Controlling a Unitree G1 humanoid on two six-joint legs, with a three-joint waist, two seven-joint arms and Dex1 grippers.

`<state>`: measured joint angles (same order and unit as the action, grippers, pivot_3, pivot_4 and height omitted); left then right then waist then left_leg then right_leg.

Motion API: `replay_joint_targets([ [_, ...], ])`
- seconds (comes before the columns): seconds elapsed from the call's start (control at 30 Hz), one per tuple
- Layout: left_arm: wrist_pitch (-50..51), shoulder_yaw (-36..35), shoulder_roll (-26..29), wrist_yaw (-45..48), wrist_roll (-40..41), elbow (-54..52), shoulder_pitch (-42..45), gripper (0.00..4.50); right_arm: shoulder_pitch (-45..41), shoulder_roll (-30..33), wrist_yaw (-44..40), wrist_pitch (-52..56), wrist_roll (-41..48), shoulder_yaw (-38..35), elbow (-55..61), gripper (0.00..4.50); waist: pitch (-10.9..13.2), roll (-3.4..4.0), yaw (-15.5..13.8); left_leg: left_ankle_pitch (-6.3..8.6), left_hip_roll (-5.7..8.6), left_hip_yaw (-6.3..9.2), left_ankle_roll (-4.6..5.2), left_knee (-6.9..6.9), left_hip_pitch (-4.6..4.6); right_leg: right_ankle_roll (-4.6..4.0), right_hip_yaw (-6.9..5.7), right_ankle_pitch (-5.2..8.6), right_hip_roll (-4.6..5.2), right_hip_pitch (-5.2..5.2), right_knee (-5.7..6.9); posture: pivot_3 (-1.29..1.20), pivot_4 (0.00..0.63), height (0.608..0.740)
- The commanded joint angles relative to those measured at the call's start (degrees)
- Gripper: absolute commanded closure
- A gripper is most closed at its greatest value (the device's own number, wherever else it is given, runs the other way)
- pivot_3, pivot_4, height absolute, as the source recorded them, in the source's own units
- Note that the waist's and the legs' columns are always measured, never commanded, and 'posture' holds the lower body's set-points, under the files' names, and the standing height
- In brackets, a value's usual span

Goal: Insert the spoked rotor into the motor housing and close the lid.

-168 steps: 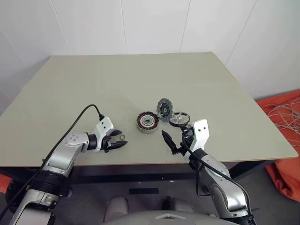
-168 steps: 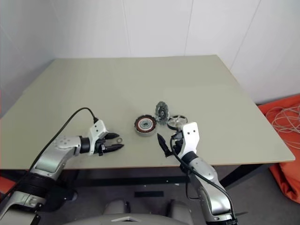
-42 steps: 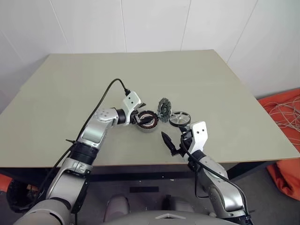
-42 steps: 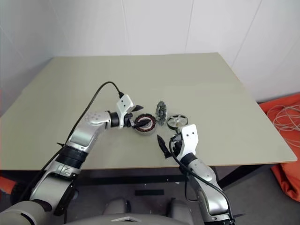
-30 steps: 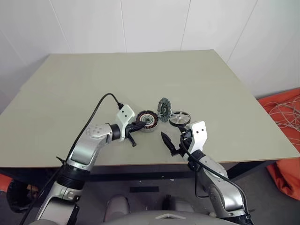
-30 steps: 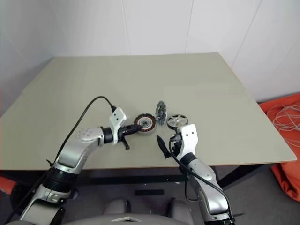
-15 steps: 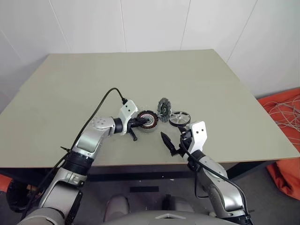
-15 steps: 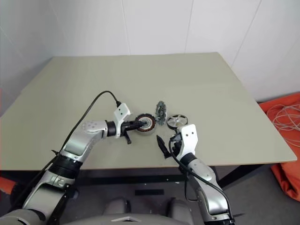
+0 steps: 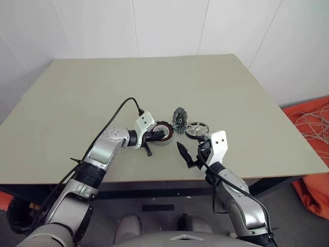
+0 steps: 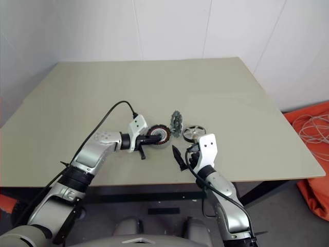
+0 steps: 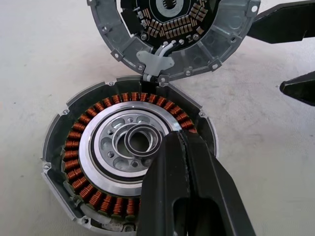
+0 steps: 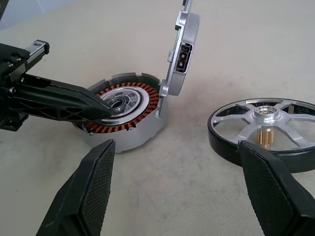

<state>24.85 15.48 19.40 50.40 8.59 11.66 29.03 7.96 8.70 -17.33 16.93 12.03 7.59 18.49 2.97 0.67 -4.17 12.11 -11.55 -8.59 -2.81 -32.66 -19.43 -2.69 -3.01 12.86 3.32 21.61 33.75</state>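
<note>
- Bright, even light falls from overhead; the pale olive matte tabletop (image 9: 103,92) shows no glare.
- Shadows are soft and short, close under the parts.
- Head views are sharp, with straight edges slightly bowed.
- In the right wrist view, the near black fingers (image 12: 93,191) blur.

Copper-wound motor housing (image 11: 128,162) flat, hinged lid (image 12: 181,46) upright, spoked rotor (image 12: 266,130) beside
</note>
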Motion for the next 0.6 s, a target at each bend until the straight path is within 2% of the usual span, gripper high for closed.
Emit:
replay_joint_targets([
  [0.03, -0.6, -0.2, -0.1, -0.4, -0.8, 0.4, 2.1, 4.49, -0.4, -0.4, 0.2, -0.3, 0.1, 0.1, 2.2, 0.00, 0.0, 0.00, 0.0, 0.00, 0.00, 0.00, 0.00, 0.00, 0.00, 0.00, 0.00, 0.00, 0.00, 0.00, 0.00, 0.00, 0.000, 0.740],
  [0.43, -1.5, -0.6, -0.7, -0.9, -1.5, 2.5, 3.8, 4.49, 0.2, -0.5, 0.5, -0.1, 0.1, 0.4, 3.1, 0.00, 0.0, 0.00, -0.2, 0.00, 0.00, 0.01, 0.00, 0.00, 0.00, -0.02, 0.00, -0.01, 0.00, 0.00, 0.00, 0.00, 0.000, 0.740],
  [0.6, -1.1, -1.6, -1.6, 0.5, 1.1, -0.5, 3.1, 4.49, 0.2, -0.5, 0.4, -0.3, 0.1, 0.3, 2.9, 0.00, 0.0, 0.00, -0.3, 0.00, 0.00, 0.00, 0.00, -0.01, 0.00, -0.02, 0.00, -0.01, 0.01, -0.01, 0.00, 0.00, 0.000, 0.740],
])
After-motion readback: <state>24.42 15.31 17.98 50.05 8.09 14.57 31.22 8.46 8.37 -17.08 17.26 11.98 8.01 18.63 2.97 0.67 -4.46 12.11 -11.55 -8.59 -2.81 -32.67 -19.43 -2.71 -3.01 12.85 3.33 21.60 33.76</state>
